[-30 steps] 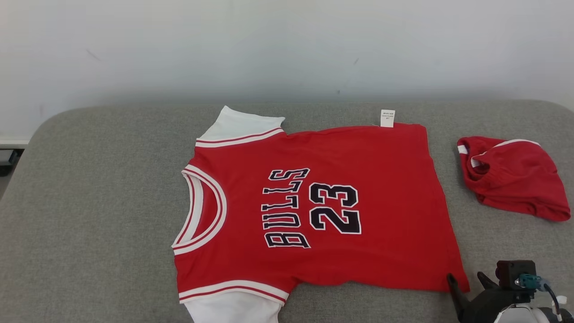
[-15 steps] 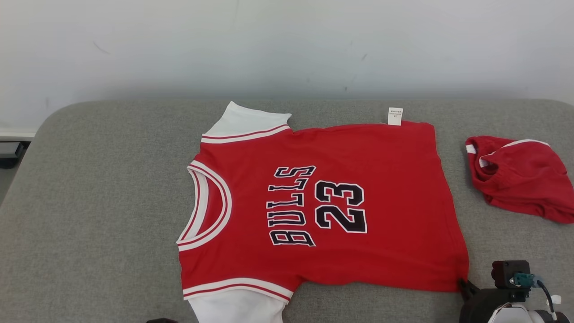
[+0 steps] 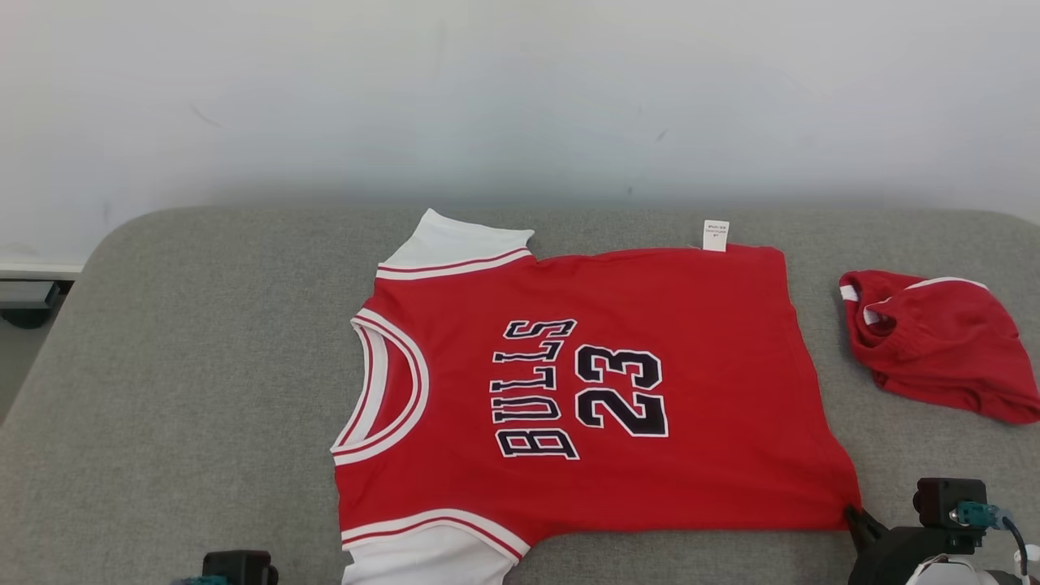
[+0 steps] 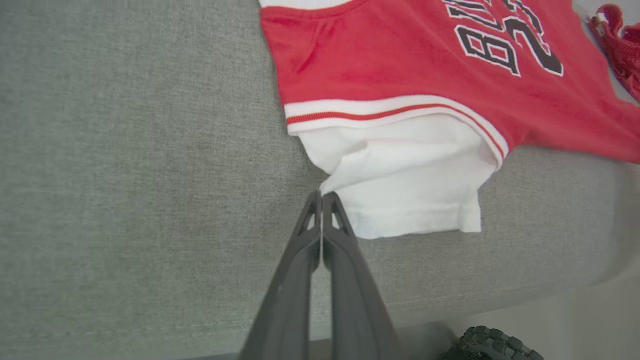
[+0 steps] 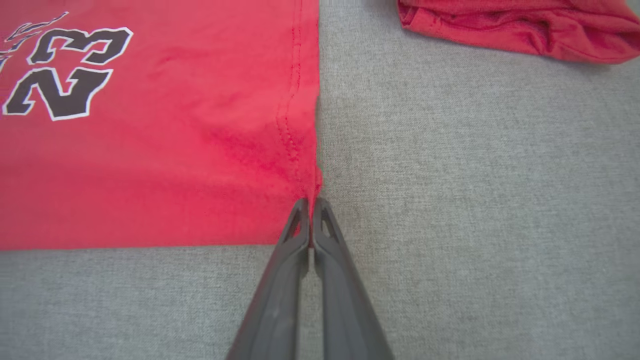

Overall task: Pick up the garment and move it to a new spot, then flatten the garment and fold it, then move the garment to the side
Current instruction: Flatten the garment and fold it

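The garment (image 3: 585,390) is a red jersey with white sleeves and the print BULLS 23, spread flat on the grey cushion (image 3: 162,390), neck to the left. In the right wrist view my right gripper (image 5: 311,202) is shut on the garment's (image 5: 150,150) near hem corner. In the head view that gripper (image 3: 853,516) sits at the lower right. In the left wrist view my left gripper (image 4: 321,196) is shut on the edge of the near white sleeve (image 4: 405,190). The left wrist's housing (image 3: 236,566) peeks in at the head view's bottom edge.
A crumpled piece of red clothing (image 3: 934,341) lies on the cushion to the right of the garment, also seen as red cloth (image 5: 515,25) in the right wrist view. A white wall (image 3: 520,97) stands behind. The cushion's near edge (image 4: 450,300) runs close under the sleeve.
Both grippers closed from open onto the garment's near edge. The right fingers stayed at the hem corner. The head view shifted, showing things slightly lower and further right.
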Available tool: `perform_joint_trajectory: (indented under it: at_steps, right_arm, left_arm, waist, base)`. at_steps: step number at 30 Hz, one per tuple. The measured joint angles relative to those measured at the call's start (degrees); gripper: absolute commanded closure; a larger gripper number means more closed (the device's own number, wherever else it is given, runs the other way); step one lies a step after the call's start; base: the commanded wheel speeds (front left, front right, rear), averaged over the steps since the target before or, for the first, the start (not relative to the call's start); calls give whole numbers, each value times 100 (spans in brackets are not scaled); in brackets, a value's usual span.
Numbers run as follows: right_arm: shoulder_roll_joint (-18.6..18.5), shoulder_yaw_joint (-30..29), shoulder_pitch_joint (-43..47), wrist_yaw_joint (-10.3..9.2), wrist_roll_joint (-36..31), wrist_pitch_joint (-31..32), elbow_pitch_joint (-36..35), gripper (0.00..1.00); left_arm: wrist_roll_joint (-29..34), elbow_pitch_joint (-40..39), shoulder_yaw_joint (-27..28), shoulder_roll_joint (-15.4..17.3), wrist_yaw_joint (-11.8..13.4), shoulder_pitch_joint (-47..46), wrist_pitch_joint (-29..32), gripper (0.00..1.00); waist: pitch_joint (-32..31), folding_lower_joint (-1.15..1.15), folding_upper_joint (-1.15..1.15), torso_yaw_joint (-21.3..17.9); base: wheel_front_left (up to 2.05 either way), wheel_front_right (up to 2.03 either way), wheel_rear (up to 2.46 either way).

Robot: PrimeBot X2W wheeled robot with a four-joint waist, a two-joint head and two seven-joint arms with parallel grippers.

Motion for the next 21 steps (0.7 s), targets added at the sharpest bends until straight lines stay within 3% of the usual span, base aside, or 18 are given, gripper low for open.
perform_joint_trajectory:
  at_steps: [9, 14, 21]
  right_arm:
    - [-123, -153, 83, 167, 151, -31, -74, 100]
    - [-193, -192, 62, 255, 179, -14, -187, 100]
    - [-242, -63, -325, 470, 370, 470, -196, 100]
  left_arm:
    - [-263, -686, -19, -23, -99, 341, 53, 100]
    - [-325, -1006, 137, 140, -151, 293, 177, 100]
    - [-768, -1218, 276, 260, -280, -63, 533, 100]
  waist:
    - [-78, 0, 0, -24]
    - [-96, 0, 0, -47]
    - [-72, 0, 0, -122]
  base:
    - [0, 0, 0]
    - [0, 0, 0]
    - [0, 0, 0]
